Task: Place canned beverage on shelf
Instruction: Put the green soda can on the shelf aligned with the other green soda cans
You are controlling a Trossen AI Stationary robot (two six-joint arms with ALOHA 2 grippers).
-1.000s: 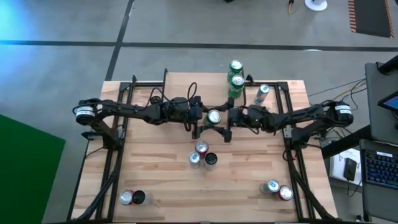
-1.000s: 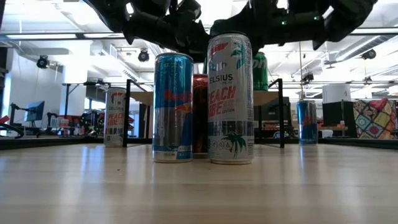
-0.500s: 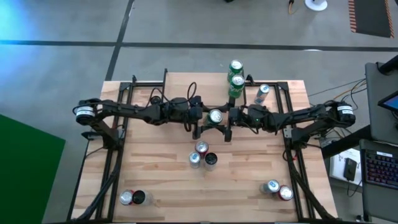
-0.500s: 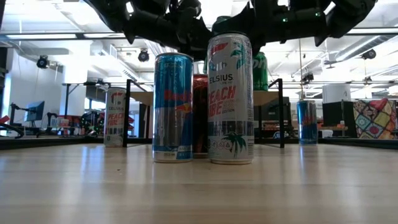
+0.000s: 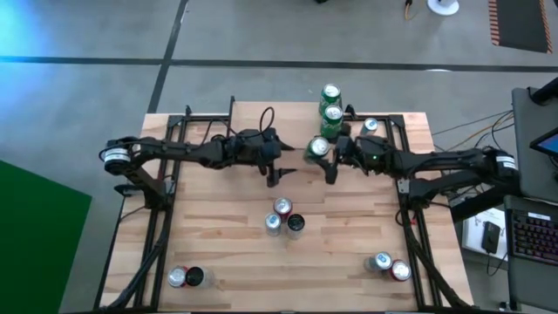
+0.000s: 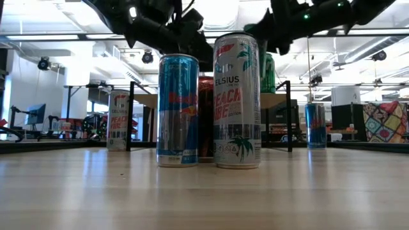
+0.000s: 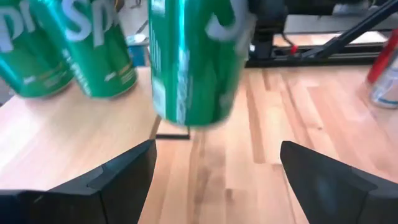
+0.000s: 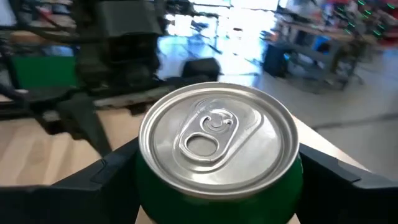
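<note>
Green can (image 5: 319,147) is held between the right gripper's (image 5: 324,157) fingers near the shelf's (image 5: 261,112) front edge; the left gripper's (image 5: 281,172) fingers are spread wide, empty.

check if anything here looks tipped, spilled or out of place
Nothing stands out. The green soda can sits upright between the right gripper jaws beside two matching green cans on the light-wood shelf. The left gripper hangs open nearby. The other cans on the wooden table stand upright, no spills visible.
</note>
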